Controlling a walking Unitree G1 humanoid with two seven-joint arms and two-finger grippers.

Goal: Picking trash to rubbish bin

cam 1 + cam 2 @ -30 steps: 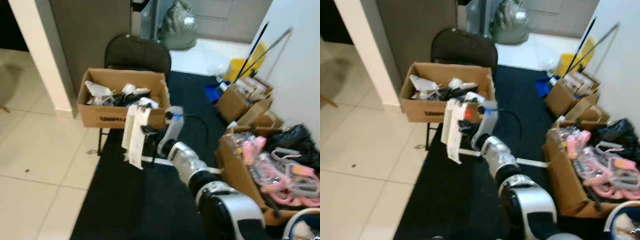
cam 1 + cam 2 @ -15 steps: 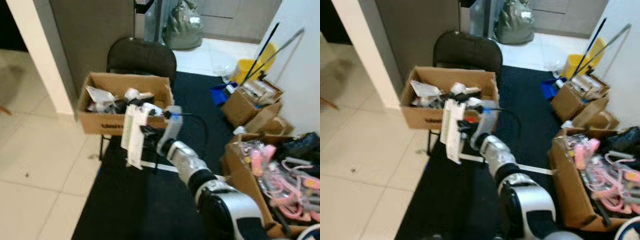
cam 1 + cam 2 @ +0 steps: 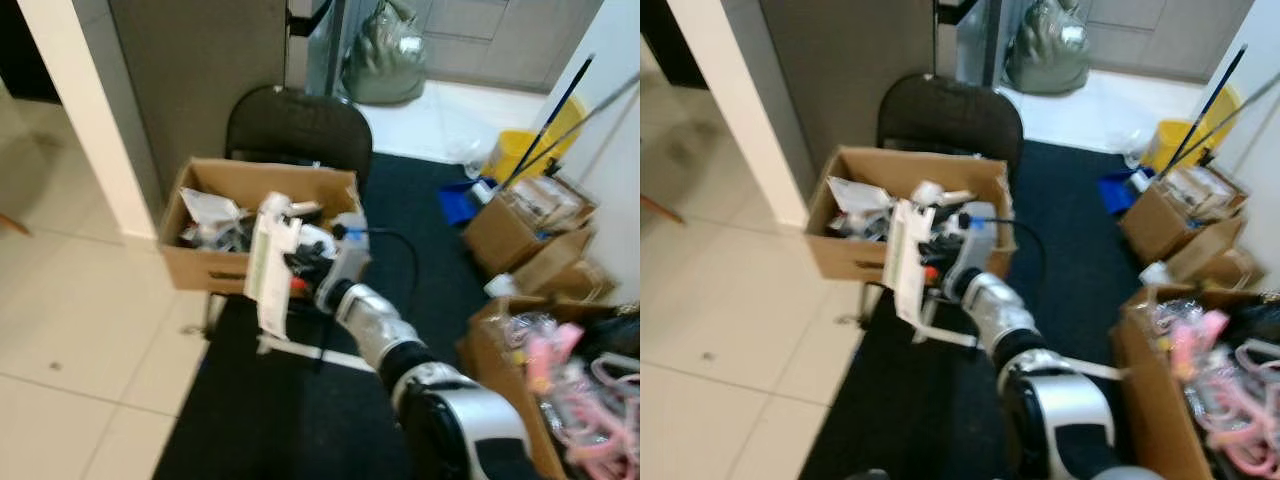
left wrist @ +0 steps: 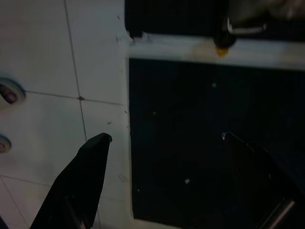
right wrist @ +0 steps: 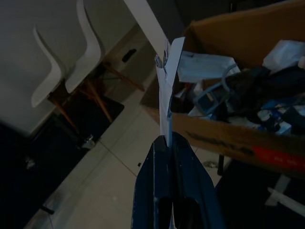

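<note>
Right tool [image 5: 167, 140] carried white paper [image 3: 268, 262] nearer cardboard box [image 3: 205, 268]; print unreadable

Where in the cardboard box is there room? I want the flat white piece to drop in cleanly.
The cardboard box is piled with trash; only the right end near its wall looks less crowded. The right gripper holds the flat white piece in the air in front of the box. Bare floor: white tiles left, dark carpet below.
</note>
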